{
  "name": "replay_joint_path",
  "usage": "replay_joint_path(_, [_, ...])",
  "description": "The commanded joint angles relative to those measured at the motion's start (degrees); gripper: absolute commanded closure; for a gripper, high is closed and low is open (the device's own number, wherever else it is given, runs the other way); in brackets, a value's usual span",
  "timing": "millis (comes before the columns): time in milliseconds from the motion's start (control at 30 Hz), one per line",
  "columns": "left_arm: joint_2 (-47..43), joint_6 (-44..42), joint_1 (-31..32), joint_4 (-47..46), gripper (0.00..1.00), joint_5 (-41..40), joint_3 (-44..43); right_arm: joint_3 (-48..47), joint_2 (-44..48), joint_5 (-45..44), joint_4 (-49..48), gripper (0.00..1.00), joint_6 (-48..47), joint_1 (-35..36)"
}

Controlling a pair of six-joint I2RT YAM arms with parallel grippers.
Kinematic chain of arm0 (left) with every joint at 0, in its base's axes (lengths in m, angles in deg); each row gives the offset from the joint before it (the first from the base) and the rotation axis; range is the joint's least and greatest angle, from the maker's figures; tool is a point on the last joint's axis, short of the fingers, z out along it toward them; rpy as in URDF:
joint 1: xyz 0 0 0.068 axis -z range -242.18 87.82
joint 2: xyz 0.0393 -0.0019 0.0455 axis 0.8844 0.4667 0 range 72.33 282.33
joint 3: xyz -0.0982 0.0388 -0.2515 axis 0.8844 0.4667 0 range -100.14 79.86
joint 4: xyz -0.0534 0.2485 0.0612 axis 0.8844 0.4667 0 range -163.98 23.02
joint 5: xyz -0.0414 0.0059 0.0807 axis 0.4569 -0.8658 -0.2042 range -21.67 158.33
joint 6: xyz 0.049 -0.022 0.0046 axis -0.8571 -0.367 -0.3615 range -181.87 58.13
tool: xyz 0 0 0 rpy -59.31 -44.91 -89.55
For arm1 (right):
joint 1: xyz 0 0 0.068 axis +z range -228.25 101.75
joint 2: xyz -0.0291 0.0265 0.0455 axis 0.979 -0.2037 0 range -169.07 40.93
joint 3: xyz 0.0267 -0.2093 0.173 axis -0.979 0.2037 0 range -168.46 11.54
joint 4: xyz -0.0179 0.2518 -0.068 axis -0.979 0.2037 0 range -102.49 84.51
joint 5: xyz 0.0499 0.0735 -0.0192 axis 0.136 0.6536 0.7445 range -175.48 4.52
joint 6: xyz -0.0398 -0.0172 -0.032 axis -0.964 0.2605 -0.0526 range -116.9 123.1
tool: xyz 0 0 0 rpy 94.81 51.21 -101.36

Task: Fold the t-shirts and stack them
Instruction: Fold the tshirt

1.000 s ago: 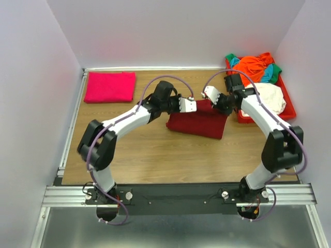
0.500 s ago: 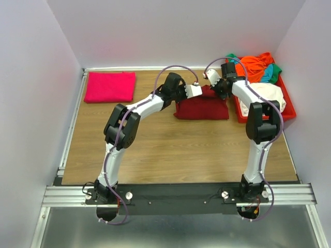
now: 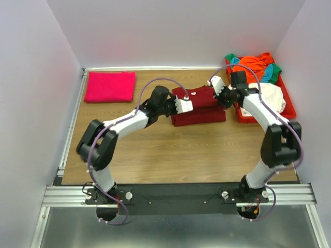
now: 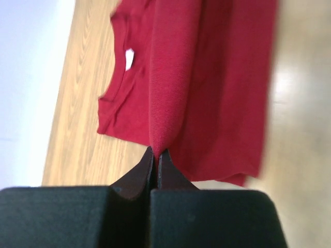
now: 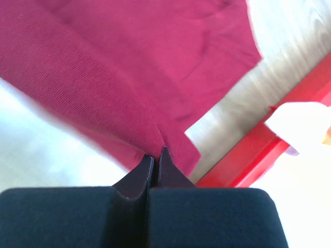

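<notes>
The dark red t-shirt (image 3: 200, 106) lies partly folded in the middle of the table, its collar and white label showing in the left wrist view (image 4: 207, 77). My left gripper (image 3: 185, 105) is shut on a pinched ridge of its cloth at the left side, seen close in the left wrist view (image 4: 155, 151). My right gripper (image 3: 214, 85) is shut on the shirt's right far edge, the cloth (image 5: 129, 67) gathered between its fingertips (image 5: 155, 152). A folded magenta-pink t-shirt (image 3: 110, 86) lies flat at the far left.
A red tray (image 3: 287, 112) stands at the far right, its rim (image 5: 248, 160) close to my right gripper. It holds orange (image 3: 256, 64), cream (image 3: 271, 97), green and teal shirts in a heap. White walls close in the table on three sides.
Both grippers, still shut on the dark red shirt, carried it toward the back and then brought it forward and left, laying a fold over. The shirt's held ridge is still up off the table.
</notes>
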Motion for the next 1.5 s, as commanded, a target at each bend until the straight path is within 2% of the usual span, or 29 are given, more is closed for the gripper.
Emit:
replay_joint_path(0, [-10.89, -2.17, 2.98, -0.70, 1.00, 2.81, 9.66, 9.51, 10.60, 8.85, 6.70, 0.99, -7.77, -0.52])
replay_joint_path(100, [-19.14, -1.30, 7.46, -0.61, 1.00, 3.25, 17.75, 17.51, 17.90, 12.56, 12.85, 0.99, -13.49, -0.34])
replay_joint_path(167, [-21.53, 0.20, 10.00, -0.26, 1.00, 2.81, 22.41, 23.05, 23.52, 13.18, 17.34, 0.99, -18.06, -0.25])
replay_joint_path(200, [-23.37, 1.25, 13.24, 0.35, 1.00, 2.37, 24.78, 26.20, 25.45, 13.35, 20.74, 0.99, -22.08, -0.17])
replay_joint_path(467, [-27.95, 7.66, 27.06, 6.59, 1.00, 2.02, 30.33, 32.82, 42.77, 10.80, 36.85, 0.99, -33.88, -0.08])
replay_joint_path(633, [-32.26, 10.57, 31.19, 8.71, 1.00, 2.63, 29.64, 32.30, 47.43, 11.68, 43.97, 0.99, -35.04, -0.08])
replay_joint_path(767, [-35.25, 9.00, 31.38, 8.63, 1.00, 0.63, 29.11, 31.24, 49.38, 10.02, 40.66, 0.99, -30.32, -0.16])
replay_joint_path(900, [-36.48, 1.54, 29.54, 5.47, 1.00, -5.97, 28.67, 25.54, 44.12, 6.59, 31.87, 0.99, -24.15, -0.08])
replay_joint_path(967, [-35.70, -1.19, 23.67, 2.49, 1.00, -4.76, 27.79, 19.75, 39.82, 4.83, 26.25, 0.99, -21.95, -0.16])
replay_joint_path(1000, [-33.86, -2.94, 18.77, 2.03, 1.00, -3.44, 25.79, 17.64, 34.93, 4.22, 22.92, 0.99, -19.77, -0.17])
replay_joint_path(1067, [-31.05, -4.19, 13.99, -0.24, 1.00, -1.59, 21.93, 11.16, 29.54, 3.95, 20.79, 0.99, -18.26, -0.17])
replay_joint_path(1100, [-27.12, -5.67, 12.23, -0.34, 1.00, -1.24, 20.16, 9.11, 23.51, 4.04, 19.82, 0.99, -17.38, -0.08])
replay_joint_path(1167, [-22.53, -6.30, 7.66, -1.30, 1.00, -1.32, 16.73, 5.07, 17.60, 4.21, 17.27, 0.99, -16.15, -0.08])
replay_joint_path(1267, [-12.51, -5.69, 2.22, -1.22, 1.00, 0.17, 6.39, -1.35, 7.83, 4.22, 13.67, 0.99, -12.29, -0.08])
replay_joint_path(1300, [-7.53, -5.34, 1.24, -0.79, 1.00, 0.35, 4.08, -4.33, 5.81, 3.86, 11.48, 0.99, -10.97, -0.16])
replay_joint_path(1467, [2.88, -1.56, -2.55, -0.61, 1.00, 0.18, -6.03, -10.59, -7.71, -2.55, 6.20, 0.99, -4.29, -0.16])
